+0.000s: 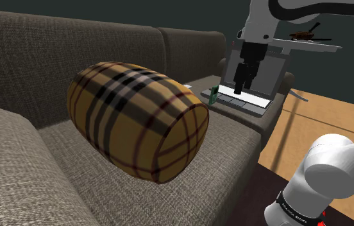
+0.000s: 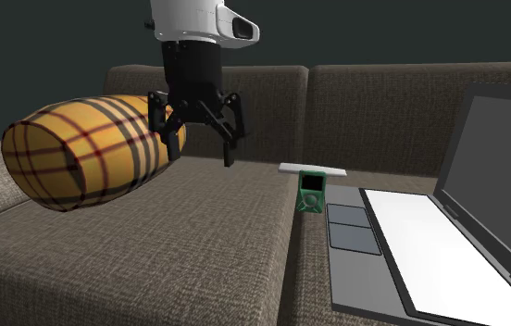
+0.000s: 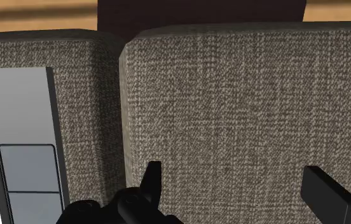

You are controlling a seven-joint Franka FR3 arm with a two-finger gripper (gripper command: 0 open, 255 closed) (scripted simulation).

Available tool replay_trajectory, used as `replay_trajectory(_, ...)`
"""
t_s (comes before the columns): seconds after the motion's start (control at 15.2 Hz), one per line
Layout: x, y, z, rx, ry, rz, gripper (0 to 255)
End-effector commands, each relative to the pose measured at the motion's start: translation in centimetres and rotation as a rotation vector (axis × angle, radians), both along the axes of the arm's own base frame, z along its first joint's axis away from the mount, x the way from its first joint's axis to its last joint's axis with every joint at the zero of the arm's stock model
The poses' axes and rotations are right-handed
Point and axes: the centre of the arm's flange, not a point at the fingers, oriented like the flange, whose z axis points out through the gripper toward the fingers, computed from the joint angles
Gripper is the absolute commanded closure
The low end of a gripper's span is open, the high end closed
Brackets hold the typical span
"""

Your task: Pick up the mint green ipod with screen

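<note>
The small mint green ipod [image 2: 311,193] with a dark screen stands upright on the sofa seat, right against the laptop's front left corner; in the shoulder view the ipod [image 1: 213,94] sits just beyond the plaid bolster. My gripper [image 2: 201,156] hangs open above the seat cushion, to the second exterior view's left of the ipod and clearly higher, with nothing between its fingers. In the shoulder view the gripper [image 1: 242,86] appears in front of the laptop screen. The wrist view has the gripper [image 3: 238,188] over bare cushion weave, fingers [image 3: 152,179] wide apart.
A big yellow plaid bolster pillow [image 1: 137,119] lies on the brown sofa [image 2: 152,259]. An open laptop [image 2: 411,245] rests on the neighbouring seat cushion, its palm rest [image 3: 21,146] beside the gripper. A thin white slab [image 2: 312,170] lies behind the ipod. Wood floor [image 1: 317,122] lies beyond the sofa edge.
</note>
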Motion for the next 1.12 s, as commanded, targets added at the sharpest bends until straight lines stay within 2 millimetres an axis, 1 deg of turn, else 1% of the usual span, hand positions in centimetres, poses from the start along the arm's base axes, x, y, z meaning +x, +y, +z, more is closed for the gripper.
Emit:
replay_trajectory(0.0, 0.0, 0.0, 0.0, 0.0, 0.0, 0.0, 0)
replay_trajectory(1.06, 16.0, -12.4, -4.2, 0.0, -0.033, 0.024, 0)
